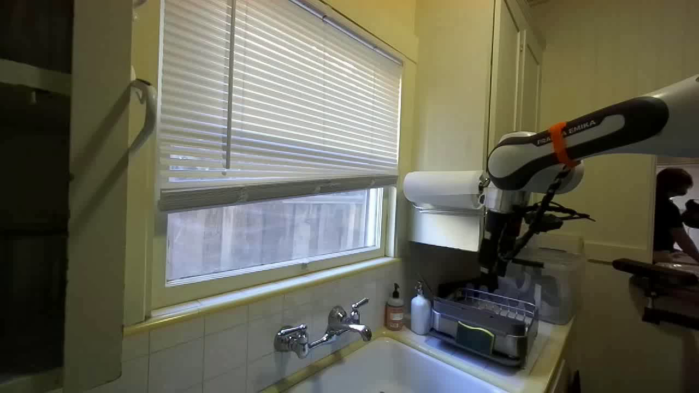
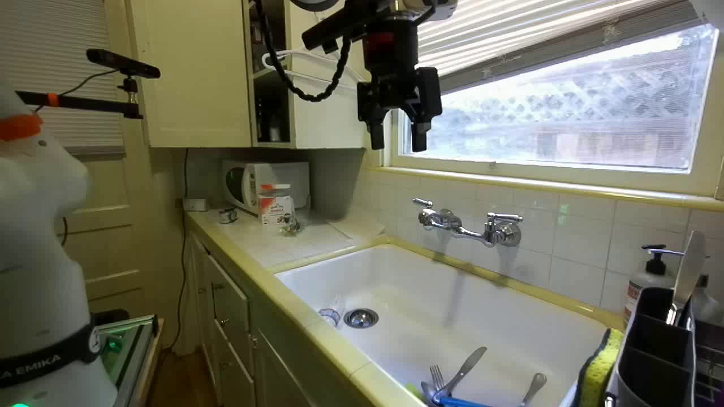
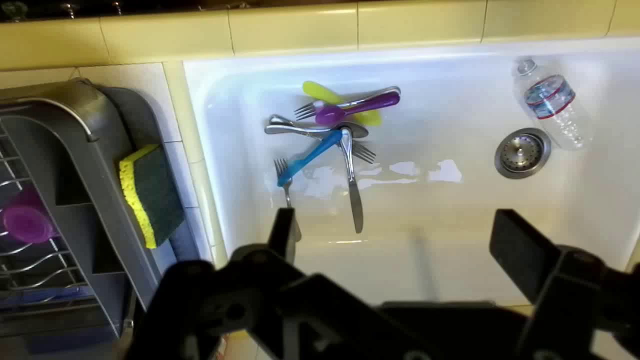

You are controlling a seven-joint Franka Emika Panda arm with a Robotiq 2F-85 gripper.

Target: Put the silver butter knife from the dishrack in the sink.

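Observation:
My gripper (image 2: 398, 135) is open and empty, held high above the sink (image 2: 407, 271). In the wrist view its fingers (image 3: 400, 235) stand wide apart, with the sink (image 3: 440, 205) below. The dark grey dishrack (image 1: 480, 322) stands on the counter beside the sink; it also shows at the left of the wrist view (image 3: 65, 145). In an exterior view, a silver knife (image 2: 687, 271) stands upright, blade up, in the rack's cutlery holder (image 2: 650, 367). In the wrist view the knife is not clearly visible, and my gripper covers part of the rack.
Several forks, spoons and a knife (image 3: 355, 200) lie in the sink, with a plastic bottle (image 3: 555, 105) by the drain (image 3: 521, 152). A sponge (image 3: 152, 195) hangs on the rack. The chrome tap (image 2: 469, 229), soap bottles (image 1: 420, 310) and paper towel roll (image 1: 442, 189) are near.

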